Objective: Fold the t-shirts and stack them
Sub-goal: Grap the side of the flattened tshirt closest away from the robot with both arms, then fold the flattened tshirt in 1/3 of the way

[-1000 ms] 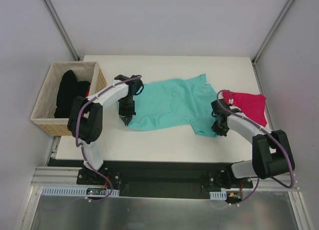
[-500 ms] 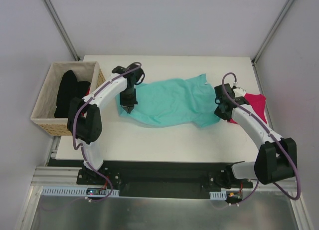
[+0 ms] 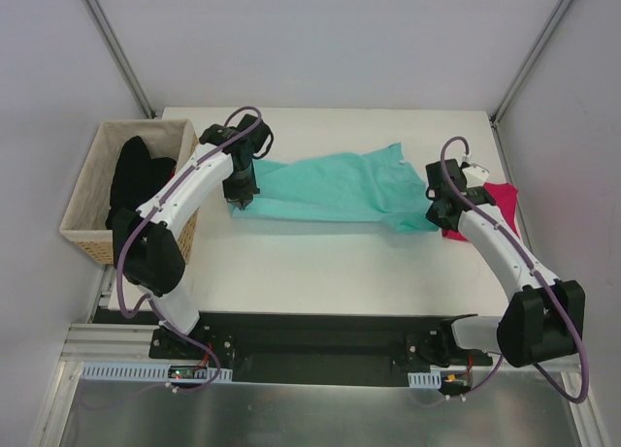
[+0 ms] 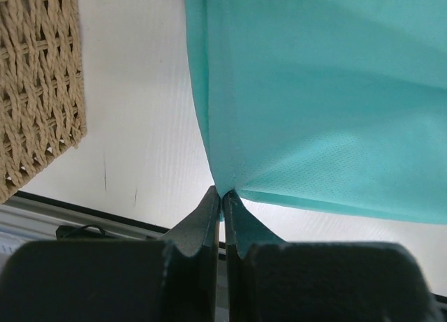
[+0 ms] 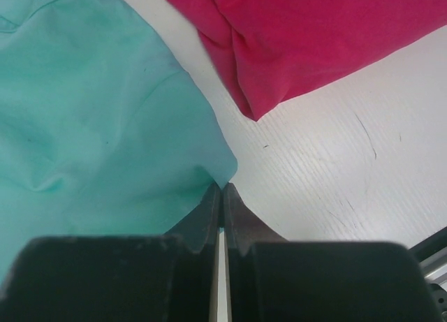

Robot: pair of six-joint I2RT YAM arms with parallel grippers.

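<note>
Teal t-shirt, long axis side to side across the tabletop; I have left gripper and right gripper pinched shut on its opposite ends.

Both arms extended, apparently wrist-down; left end effector and right end effector clamped closed.

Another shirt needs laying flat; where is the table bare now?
Free: the wide near strip of table between the teal t-shirt and the near edge, and a far strip behind it. Crowded: right end, magenta t-shirt by the right claw; left end, basket by the left claw.
</note>
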